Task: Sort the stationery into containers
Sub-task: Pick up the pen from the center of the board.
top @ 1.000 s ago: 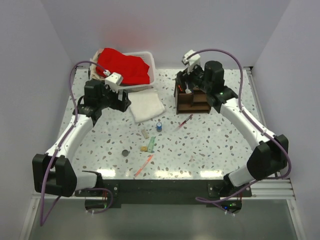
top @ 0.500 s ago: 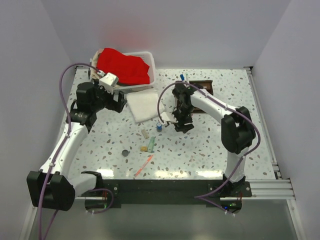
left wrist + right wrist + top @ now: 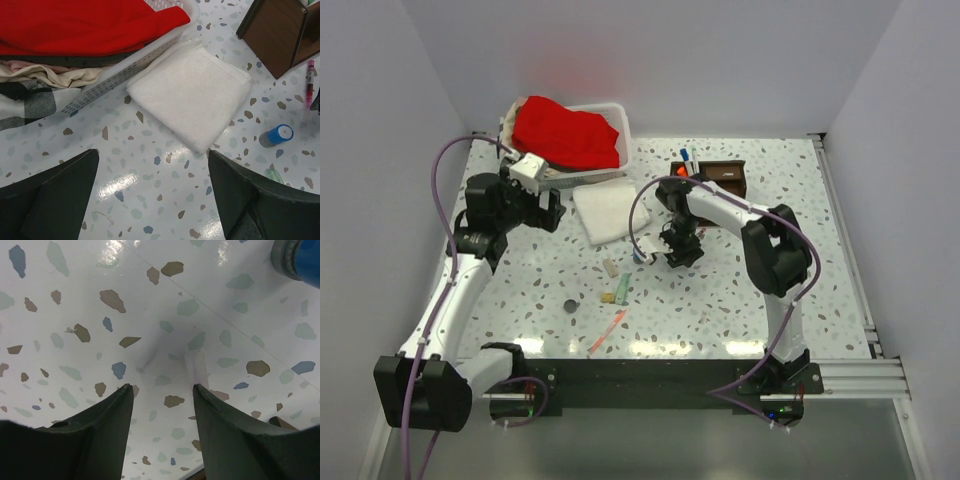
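The dark brown wooden organizer stands at the back right, with a blue pen and an orange-capped pen in it; it also shows in the left wrist view. My right gripper is open and low over the table, next to the tiny blue bottle. A pale slim pen end lies just ahead of its right finger. The pink-red pen lies by the organizer. My left gripper is open and empty near the white cloth.
The folded white cloth and the white basket with red cloth are at the back left. A beige block, a green block, a dark disc and a red-pink marker lie mid-table.
My right arm swung from the organizer down to the table beside the blue bottle, over the pink-red pen. My left arm drew back a little to the left.
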`<action>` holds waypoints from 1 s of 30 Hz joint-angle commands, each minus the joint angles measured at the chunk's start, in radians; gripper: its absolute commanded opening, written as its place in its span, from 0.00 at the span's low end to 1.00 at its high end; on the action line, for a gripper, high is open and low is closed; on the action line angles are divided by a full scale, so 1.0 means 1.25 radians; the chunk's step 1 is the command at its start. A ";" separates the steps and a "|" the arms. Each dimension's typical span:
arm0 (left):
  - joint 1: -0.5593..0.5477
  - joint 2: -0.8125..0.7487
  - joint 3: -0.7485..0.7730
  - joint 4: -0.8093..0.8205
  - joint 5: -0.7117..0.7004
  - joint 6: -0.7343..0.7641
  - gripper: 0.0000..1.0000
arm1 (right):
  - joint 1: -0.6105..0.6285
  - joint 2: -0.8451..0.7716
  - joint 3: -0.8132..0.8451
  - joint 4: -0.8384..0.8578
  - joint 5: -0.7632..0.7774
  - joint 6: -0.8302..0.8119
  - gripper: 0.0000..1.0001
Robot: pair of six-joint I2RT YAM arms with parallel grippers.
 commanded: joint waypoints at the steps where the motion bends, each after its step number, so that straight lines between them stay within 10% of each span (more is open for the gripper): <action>1: 0.008 -0.006 -0.005 0.015 0.011 -0.003 0.96 | 0.000 0.007 0.027 0.039 0.026 0.025 0.54; 18: 0.009 0.043 0.017 0.031 0.023 -0.011 0.96 | -0.010 0.064 -0.006 0.124 0.059 0.053 0.43; 30: 0.009 0.066 0.043 0.025 0.017 -0.003 0.96 | -0.014 -0.042 -0.125 0.156 0.012 0.131 0.00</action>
